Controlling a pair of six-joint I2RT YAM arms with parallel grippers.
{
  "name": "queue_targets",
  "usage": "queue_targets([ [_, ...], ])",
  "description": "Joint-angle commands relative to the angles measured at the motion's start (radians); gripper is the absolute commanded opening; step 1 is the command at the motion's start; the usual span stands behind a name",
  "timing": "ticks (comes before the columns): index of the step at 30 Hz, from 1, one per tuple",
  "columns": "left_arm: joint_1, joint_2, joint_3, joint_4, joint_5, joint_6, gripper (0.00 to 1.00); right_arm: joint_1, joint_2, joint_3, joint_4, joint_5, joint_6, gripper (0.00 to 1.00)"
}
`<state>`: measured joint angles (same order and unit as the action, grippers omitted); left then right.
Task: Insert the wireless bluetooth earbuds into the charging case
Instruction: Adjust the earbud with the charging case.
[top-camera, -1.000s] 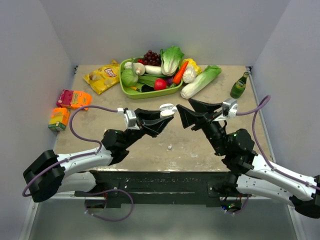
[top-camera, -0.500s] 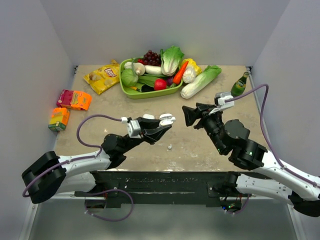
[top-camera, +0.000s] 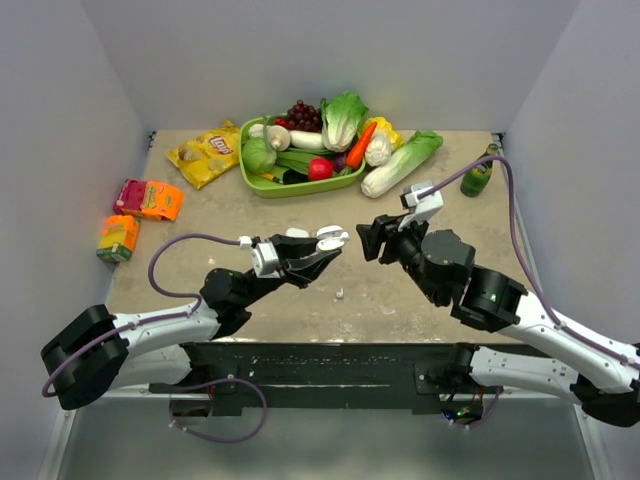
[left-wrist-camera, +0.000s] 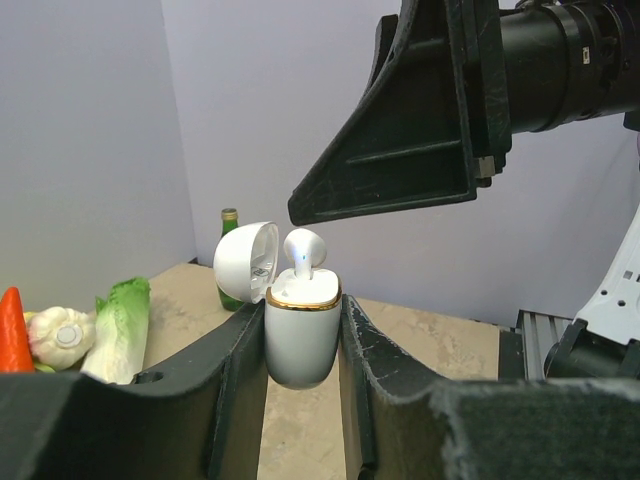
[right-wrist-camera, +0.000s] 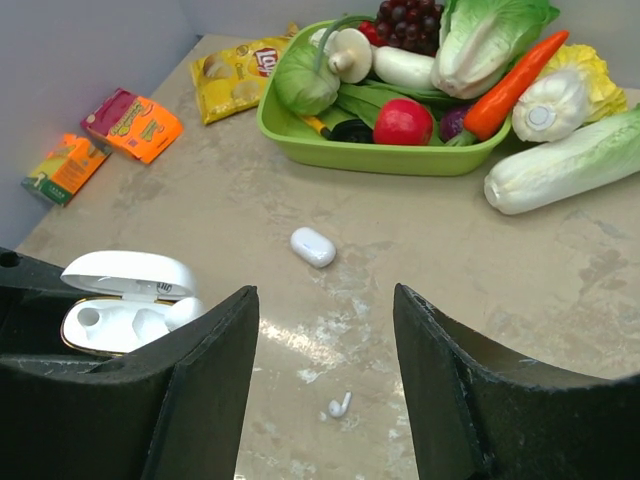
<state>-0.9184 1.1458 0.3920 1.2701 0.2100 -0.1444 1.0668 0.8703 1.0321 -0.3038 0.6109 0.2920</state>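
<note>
My left gripper (top-camera: 322, 245) is shut on the open white charging case (left-wrist-camera: 302, 335) and holds it upright above the table, lid (left-wrist-camera: 246, 262) flipped back. One white earbud (left-wrist-camera: 303, 250) stands in the case, stem down. The case (right-wrist-camera: 128, 318) also shows at the left of the right wrist view. My right gripper (top-camera: 370, 240) is open and empty, just right of the case and above it. A second loose earbud (right-wrist-camera: 339, 405) lies on the table below and between the right fingers (right-wrist-camera: 210, 390); it also shows in the top view (top-camera: 340, 293).
A closed white pebble-shaped case (right-wrist-camera: 313, 247) lies on the table beyond the grippers. A green tray (top-camera: 300, 187) of vegetables stands at the back, with a cabbage (top-camera: 400, 165) and a green bottle (top-camera: 479, 172) to its right. A chips bag (top-camera: 205, 152) and snack packs (top-camera: 148, 198) lie at the left.
My right arm has turned its wrist and moved down, bringing its open gripper closer over the case. My left gripper has dropped a little with the case.
</note>
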Motion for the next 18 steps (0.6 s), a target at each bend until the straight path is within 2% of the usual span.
queue_targets([
  [1, 0.001, -0.014, 0.008, 0.508, -0.003, 0.037, 0.00, 0.004, 0.012, 0.048, -0.017, -0.049, 0.009, 0.59],
  [18, 0.001, 0.009, 0.019, 0.506, -0.017, 0.037, 0.00, 0.010, 0.010, 0.040, 0.018, -0.157, 0.001, 0.58],
])
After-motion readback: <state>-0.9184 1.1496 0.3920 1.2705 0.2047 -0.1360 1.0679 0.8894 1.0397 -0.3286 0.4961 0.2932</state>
